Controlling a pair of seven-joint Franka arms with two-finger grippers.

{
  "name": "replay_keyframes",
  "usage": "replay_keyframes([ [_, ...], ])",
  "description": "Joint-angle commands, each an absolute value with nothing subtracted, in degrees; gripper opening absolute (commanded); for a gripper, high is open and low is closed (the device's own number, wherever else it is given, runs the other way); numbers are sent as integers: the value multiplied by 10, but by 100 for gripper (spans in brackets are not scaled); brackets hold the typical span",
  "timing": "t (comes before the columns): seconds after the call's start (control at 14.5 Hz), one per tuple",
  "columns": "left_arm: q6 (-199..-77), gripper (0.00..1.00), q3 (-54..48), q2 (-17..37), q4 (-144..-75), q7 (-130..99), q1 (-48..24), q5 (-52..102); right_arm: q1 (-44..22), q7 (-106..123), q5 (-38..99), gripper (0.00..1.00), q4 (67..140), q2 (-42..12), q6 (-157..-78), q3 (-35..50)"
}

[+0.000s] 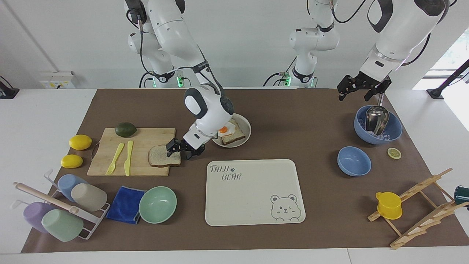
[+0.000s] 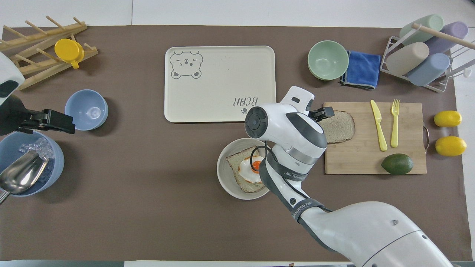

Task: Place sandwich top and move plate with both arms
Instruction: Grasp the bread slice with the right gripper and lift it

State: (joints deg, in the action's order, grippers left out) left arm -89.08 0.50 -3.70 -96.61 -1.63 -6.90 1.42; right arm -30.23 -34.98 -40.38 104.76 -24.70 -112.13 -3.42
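Fingers spread, the right gripper (image 1: pixel 181 148) straddles the plain light-brown bread slice's (image 1: pixel 161 156) edge; the left gripper (image 1: pixel 361 90), also spread, waits above the blue ice bowl (image 1: pixel 394 130).

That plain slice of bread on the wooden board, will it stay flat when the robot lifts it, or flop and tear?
The sandwich top looks thin and soft, so it would probably sag if gripped by one edge. It seems light, so it may slide on the smooth cutting board if nudged. The right end effector, open at its edge, could dent the crumb.

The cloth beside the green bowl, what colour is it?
Blue; the cloth shows best in the overhead view.
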Motion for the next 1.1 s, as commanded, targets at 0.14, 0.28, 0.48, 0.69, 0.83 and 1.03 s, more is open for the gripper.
replay_keyframes([
  [0.14,-882,100,-1,-37,-962,-13,-61,9,-287,-365,-417,95,1066,-243,-1132,-28],
  [0.28,-882,100,-1,-37,-961,-13,-61,9,-287,-364,-417,93,1068,-241,-1130,-27],
  [0.48,-882,100,-1,-37,-961,-13,-61,9,-288,-364,-417,92,1079,-239,-1135,-27],
  [0.69,-882,100,-1,-37,-962,-12,-61,9,-288,-365,-417,91,1085,-237,-1136,-27],
  [0.83,-882,100,-1,-37,-962,-13,-61,9,-288,-363,-417,90,1085,-237,-1133,-27],
  [1.03,-882,100,-1,-37,-962,-13,-61,9,-289,-363,-417,78,1095,-235,-1132,-27],
])
